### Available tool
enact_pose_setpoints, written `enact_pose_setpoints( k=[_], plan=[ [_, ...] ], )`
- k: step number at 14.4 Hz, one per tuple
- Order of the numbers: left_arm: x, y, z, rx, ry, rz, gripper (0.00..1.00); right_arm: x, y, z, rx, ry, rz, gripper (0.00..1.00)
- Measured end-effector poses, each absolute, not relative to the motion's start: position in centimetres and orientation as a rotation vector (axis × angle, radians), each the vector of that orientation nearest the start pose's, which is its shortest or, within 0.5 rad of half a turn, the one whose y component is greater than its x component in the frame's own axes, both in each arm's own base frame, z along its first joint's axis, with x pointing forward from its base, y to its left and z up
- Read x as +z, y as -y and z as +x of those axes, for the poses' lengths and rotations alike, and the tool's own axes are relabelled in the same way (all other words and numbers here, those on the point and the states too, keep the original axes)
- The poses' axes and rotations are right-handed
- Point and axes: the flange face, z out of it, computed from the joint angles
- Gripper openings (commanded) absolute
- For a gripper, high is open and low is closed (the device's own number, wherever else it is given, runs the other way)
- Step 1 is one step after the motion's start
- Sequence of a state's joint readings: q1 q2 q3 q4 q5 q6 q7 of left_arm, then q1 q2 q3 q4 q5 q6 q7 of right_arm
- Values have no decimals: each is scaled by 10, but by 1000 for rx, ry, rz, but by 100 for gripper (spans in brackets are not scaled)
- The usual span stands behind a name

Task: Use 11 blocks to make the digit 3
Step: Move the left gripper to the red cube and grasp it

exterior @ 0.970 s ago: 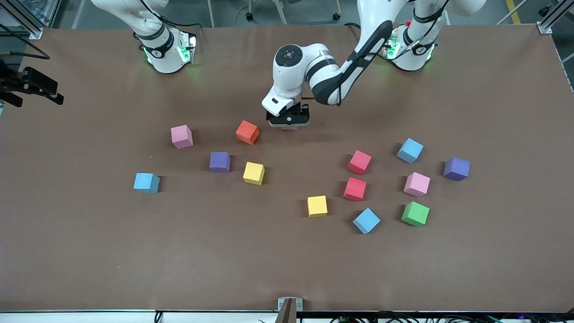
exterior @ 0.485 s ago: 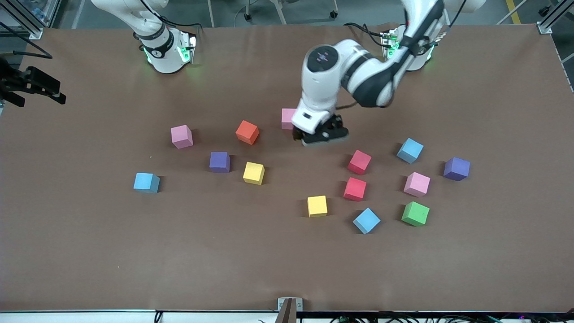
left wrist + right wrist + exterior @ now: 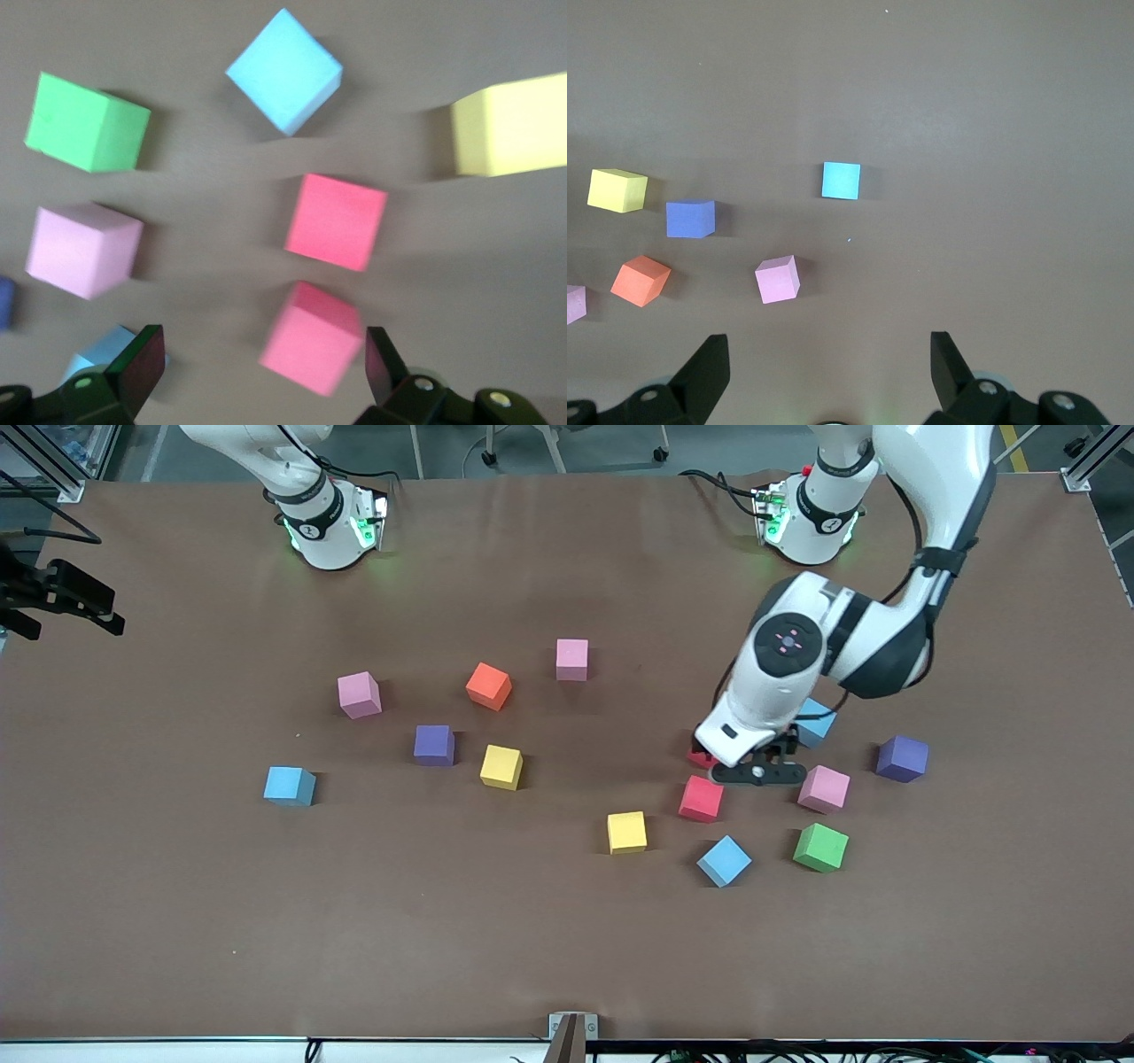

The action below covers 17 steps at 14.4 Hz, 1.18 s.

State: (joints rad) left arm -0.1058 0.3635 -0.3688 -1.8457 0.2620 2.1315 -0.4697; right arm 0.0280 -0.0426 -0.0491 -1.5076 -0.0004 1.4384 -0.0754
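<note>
Front view: matte cubes (image 3: 501,767) lie scattered, unarranged.

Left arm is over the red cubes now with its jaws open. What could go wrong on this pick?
1. The left gripper hangs open over a red block that sits turned askew to the jaws, so the fingers may catch its corners and twist it.
2. The second red block lies close beside it; a finger coming down could nudge it.
3. A pink block and a light blue block crowd the wrist, so a swing could knock them.
</note>
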Motion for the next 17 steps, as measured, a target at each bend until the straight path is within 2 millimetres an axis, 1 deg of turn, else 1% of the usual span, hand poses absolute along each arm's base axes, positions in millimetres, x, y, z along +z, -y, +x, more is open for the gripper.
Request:
enact_pose_setpoints(
  k=[1,3,5,7,8,11,15,17],
  plan=[
    [329,250,574,30,-271,-3027,100,665,10,527,43,90,-3138,100],
    [312,231,575,90,-386,-3010,100,665,9,527,48,91,-3137,100],
    [299,217,574,142,-518,-2990,100,665,9,526,56,91,-3137,100],
    [288,211,571,179,-602,-2982,100,664,9,526,60,91,-3137,100],
    [281,214,568,186,-619,-2996,100,664,9,526,61,91,-3137,100],
    [258,235,552,192,-672,-3031,100,665,9,526,59,90,-3137,100],
    [244,260,538,229,-703,-3040,100,665,9,526,58,88,-3137,100],
    [235,269,532,243,-722,-3040,100,665,9,525,70,87,-3137,100]
  ],
)
